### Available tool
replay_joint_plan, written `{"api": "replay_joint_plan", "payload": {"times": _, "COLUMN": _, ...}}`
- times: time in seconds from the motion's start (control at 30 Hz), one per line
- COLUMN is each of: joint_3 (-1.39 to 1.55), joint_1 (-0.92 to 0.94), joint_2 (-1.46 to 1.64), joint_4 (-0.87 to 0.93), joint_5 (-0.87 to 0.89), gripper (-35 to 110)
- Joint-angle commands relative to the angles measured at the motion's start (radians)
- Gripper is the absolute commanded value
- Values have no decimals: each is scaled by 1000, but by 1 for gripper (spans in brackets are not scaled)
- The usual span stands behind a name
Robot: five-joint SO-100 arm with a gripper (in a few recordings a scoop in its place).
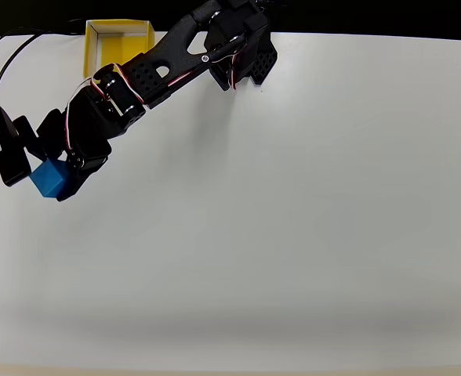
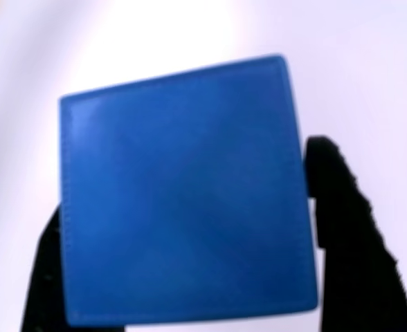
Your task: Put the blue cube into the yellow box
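The blue cube (image 1: 49, 178) is at the left of the white table in the overhead view, between the black fingers of my gripper (image 1: 54, 180). In the wrist view the cube (image 2: 183, 194) takes up most of the picture, with one finger (image 2: 345, 221) pressed on its right side and the other at its lower left. My gripper (image 2: 190, 235) is shut on it. The cube hangs above the table, though I cannot tell just how far. The yellow box (image 1: 117, 45) stands at the table's back edge, above and to the right of the cube, its right part hidden by my arm.
The white table (image 1: 293, 219) stretches wide to the right and front. My arm's base (image 1: 246, 55) stands at the back edge, right of the box. A black cable (image 1: 11, 59) curves over the far left corner.
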Motion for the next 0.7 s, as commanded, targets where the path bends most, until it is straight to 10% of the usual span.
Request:
{"api": "replay_joint_plan", "payload": {"times": 0.0, "joint_3": 35, "joint_1": 120, "joint_2": 218, "joint_4": 35, "joint_5": -15, "gripper": 10}}
{"api": "replay_joint_plan", "payload": {"times": 0.67, "joint_3": 469, "joint_1": 488, "joint_2": 411, "joint_4": -25, "joint_5": -147, "gripper": 10}}
